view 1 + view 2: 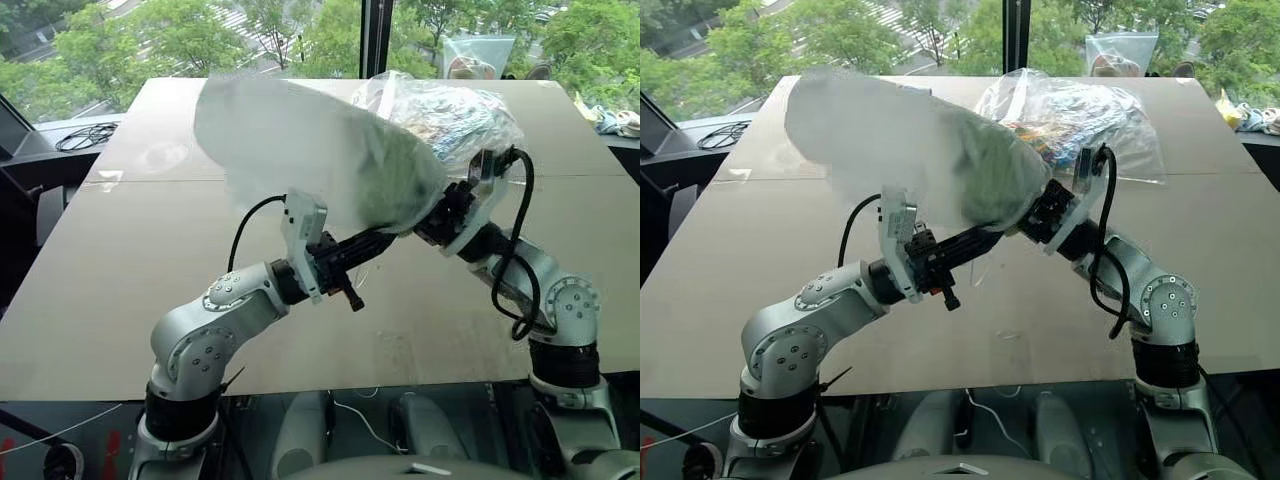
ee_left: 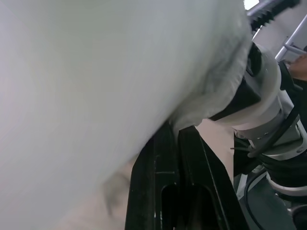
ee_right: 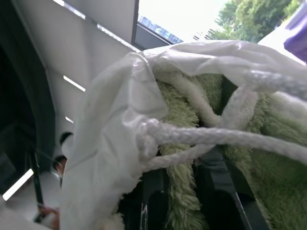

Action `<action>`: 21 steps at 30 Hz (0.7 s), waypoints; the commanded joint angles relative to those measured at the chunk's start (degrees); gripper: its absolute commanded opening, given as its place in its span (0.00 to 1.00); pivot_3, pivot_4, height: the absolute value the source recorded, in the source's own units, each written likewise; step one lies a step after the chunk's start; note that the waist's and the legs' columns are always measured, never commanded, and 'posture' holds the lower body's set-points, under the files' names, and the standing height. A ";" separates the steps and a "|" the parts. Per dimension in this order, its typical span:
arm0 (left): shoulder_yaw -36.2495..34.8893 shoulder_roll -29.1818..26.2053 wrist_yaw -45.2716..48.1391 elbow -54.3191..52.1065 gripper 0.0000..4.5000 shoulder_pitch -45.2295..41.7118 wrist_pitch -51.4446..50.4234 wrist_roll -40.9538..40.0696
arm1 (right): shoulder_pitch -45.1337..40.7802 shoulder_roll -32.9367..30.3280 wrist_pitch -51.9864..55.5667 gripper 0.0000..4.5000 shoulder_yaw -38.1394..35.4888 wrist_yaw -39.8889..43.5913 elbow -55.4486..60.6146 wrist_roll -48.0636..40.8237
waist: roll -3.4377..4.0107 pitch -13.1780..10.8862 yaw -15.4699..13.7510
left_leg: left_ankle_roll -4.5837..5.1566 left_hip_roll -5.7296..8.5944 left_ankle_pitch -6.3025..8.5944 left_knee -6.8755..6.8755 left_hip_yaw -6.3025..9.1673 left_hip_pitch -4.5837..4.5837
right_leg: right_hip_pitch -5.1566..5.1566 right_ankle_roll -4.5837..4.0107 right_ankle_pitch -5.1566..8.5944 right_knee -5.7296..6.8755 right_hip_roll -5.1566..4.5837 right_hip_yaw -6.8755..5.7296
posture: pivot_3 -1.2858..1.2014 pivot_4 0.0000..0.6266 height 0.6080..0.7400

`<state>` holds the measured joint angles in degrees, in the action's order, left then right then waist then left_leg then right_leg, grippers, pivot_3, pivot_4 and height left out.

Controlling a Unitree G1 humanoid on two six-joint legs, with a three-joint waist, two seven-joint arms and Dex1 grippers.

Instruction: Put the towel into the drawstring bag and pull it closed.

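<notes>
The white drawstring bag (image 1: 290, 140) hangs in the air above the table, stretched up and to the left from both grippers. The light green towel (image 1: 395, 185) shows through the fabric at the bag's lower right end. In the right wrist view the towel (image 3: 268, 158) fills the bag's mouth, with white cords (image 3: 216, 136) crossing it. My left gripper (image 1: 388, 238) reaches level to the mouth from the left, shut on the bag's edge (image 2: 201, 103). My right gripper (image 1: 432, 222) comes from the right, its fingers (image 3: 218, 191) pressed into the towel at the mouth.
A clear plastic bag of colourful items (image 1: 455, 110) lies on the tan table (image 1: 120, 300) right behind the grippers. A second clear bag (image 1: 478, 55) stands at the far edge. Cables (image 1: 85, 135) lie off the table's left, small items (image 1: 615, 120) at its right.
</notes>
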<state>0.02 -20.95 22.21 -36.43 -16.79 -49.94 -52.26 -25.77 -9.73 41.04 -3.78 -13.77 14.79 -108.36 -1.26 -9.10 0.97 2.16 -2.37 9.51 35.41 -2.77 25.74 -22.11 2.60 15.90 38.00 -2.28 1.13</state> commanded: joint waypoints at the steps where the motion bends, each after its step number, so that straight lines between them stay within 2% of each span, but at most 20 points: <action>1: 2.35 -1.53 0.36 0.89 0.00 -0.24 3.14 5.78 | -2.64 7.75 -4.79 0.01 -3.84 -13.93 -1.39 -4.64 | 0.03 -0.02 -0.04 | 0.00 -0.01 0.00 0.00 0.01 0.01 | -0.01 0.01 0.00 0.00 0.17 0.03 | 0.52 0.24 1.00; 4: 5.66 -2.01 0.33 4.21 0.00 -1.47 7.35 13.16 | -4.76 13.83 -8.91 0.01 -7.00 -23.92 -2.97 -4.64 | 0.04 -0.02 -0.21 | 0.00 0.01 0.00 0.01 0.00 0.05 | -0.03 0.02 -0.01 0.00 0.22 0.07 | 0.52 0.24 1.00; 9: 9.93 -0.91 0.66 10.39 0.00 -3.96 15.98 23.60 | -8.21 17.55 -18.43 0.01 -8.44 -35.52 -4.09 -2.74 | 0.05 -0.02 -0.20 | 0.02 0.08 0.00 0.02 -0.11 0.15 | -0.11 0.03 -0.01 -0.06 0.10 -0.02 | 0.52 0.24 1.00; 14: 12.50 1.98 -0.04 14.75 0.00 -5.13 22.22 30.53 | -10.74 21.07 -26.04 0.01 -8.98 -40.52 -2.93 1.53 | 0.06 -0.03 -0.09 | 0.02 0.02 -0.01 -0.10 -0.05 0.20 | -0.20 0.02 -0.01 -0.04 0.05 0.07 | 0.52 0.24 1.00; 19: 10.30 7.97 -1.82 15.69 0.00 -6.96 23.61 30.72 | -10.55 21.17 -29.23 0.01 -7.30 -43.69 -2.71 6.42 | 0.06 -0.02 -0.03 | 0.02 0.01 -0.02 -0.10 -0.09 0.63 | -0.67 0.04 -0.03 0.05 0.16 0.14 | 0.52 0.24 1.00; 21: 9.08 9.49 -2.08 15.60 0.00 -7.63 22.92 29.85 | -10.08 20.84 -29.39 0.23 -6.98 -43.86 -3.04 7.78 | 0.06 -0.02 -0.01 | 0.02 0.02 -0.02 -0.06 -0.09 0.67 | -0.68 0.05 -0.03 0.04 0.17 0.13 | 0.52 0.24 1.00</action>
<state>11.12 -12.37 20.69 -19.20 -23.33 -27.86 -21.54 -33.06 8.02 12.28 -11.29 -57.55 9.17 -101.71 -1.19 -9.12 0.96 2.18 -2.35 9.49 35.35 -2.87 26.41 -22.79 2.65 15.87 38.05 -2.09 1.24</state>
